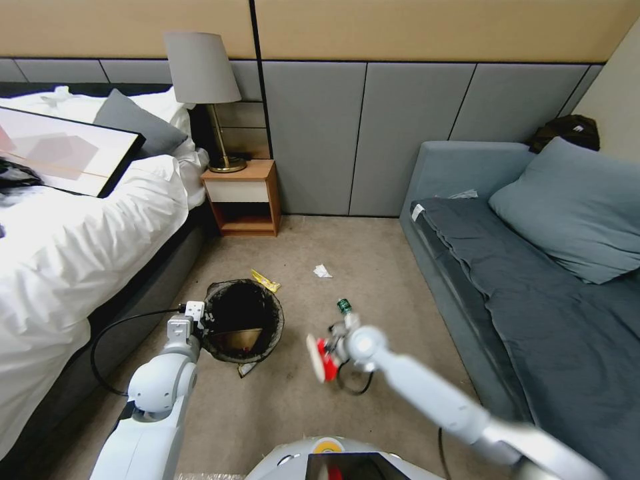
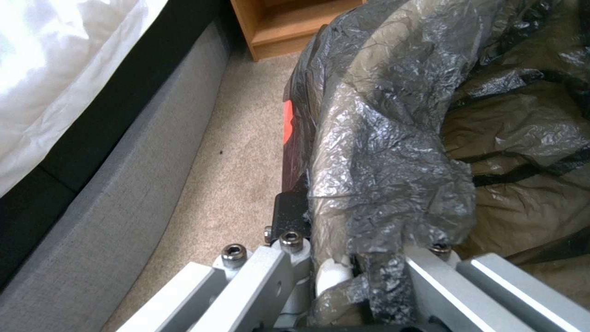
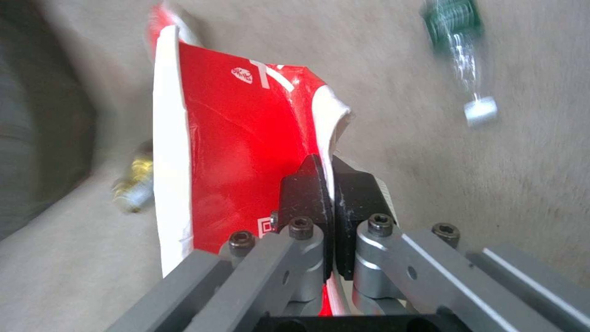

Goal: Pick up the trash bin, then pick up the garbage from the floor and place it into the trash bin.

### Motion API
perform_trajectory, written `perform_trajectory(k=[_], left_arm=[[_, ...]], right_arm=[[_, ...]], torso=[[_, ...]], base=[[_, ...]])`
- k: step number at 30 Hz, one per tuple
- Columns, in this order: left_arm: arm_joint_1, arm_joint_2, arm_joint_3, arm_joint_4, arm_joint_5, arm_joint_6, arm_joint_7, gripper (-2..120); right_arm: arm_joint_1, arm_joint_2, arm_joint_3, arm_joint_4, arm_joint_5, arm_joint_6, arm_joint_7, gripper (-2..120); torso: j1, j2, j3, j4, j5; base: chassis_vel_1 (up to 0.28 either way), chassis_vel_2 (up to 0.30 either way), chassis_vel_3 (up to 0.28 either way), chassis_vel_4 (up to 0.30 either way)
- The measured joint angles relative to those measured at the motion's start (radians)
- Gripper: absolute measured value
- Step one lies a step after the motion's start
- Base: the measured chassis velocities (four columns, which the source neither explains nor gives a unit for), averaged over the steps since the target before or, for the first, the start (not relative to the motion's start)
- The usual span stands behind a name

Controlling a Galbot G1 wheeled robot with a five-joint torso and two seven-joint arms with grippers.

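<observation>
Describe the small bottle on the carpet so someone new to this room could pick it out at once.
Start at the grey sofa and look at the carpet beside it. The bottle lies there, just beyond the right hand, which holds a red-and-white wrapper. Its dark green label and clear body set it apart from the white tissue and gold wrapper.

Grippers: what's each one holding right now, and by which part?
Right gripper: red-and-white wrapper, pinched at its edge. Left gripper: trash bin, clamped on its bag-covered rim.
</observation>
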Motion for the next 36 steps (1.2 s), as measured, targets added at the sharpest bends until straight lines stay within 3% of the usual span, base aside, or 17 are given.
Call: perform_trajectory(k=[10,17,20,22,25,36], left_arm=[[0.006,-0.004,0.001,-0.006,0.017,0.0,0.018,1],[0.008,-0.01,0.0,-0.007,0.019,0.0,0.024,1],[0.007,-0.014,0.0,-0.007,0.02,0.0,0.025,1],[0.006,-0.019,0.002,-0.006,0.023,0.0,0.027,1],[0.006,-0.025,0.003,-0.004,0.025,0.0,0.028,1],[0.006,-0.033,-0.001,0.005,0.028,0.0,0.03,1]], right_arm=[[0.076,-0.107,0.132,0.216,0.116,0.0,0.02,0],[0.3,-0.132,0.149,0.283,0.281,0.0,0.021,0],[0.42,-0.102,0.118,0.276,0.335,0.0,0.009,0],[0.538,-0.045,0.058,0.242,0.36,0.001,-0.019,0],[0.607,0.003,-0.008,0.205,0.369,0.0,-0.031,0],[0.73,0.164,-0.222,0.106,0.343,0.001,-0.041,0]], torso=[[0.0,0.0,0.0,-0.0002,-0.0001],[0.0,0.0,0.0,-0.0005,0.0],[0.0,0.0,0.0,0.0,-0.0008],[0.0,0.0,0.0,-0.0001,-0.0004],[0.0,0.0,0.0,-0.0001,-0.0004],[0.0,0.0,0.0,-0.0005,-0.0005]], base=[[0.0,0.0,0.0,0.0],[0.0,0.0,0.0,0.0],[0.0,0.0,0.0,0.0],[0.0,0.0,0.0,0.0],[0.0,0.0,0.0,0.0],[0.0,0.0,0.0,0.0]])
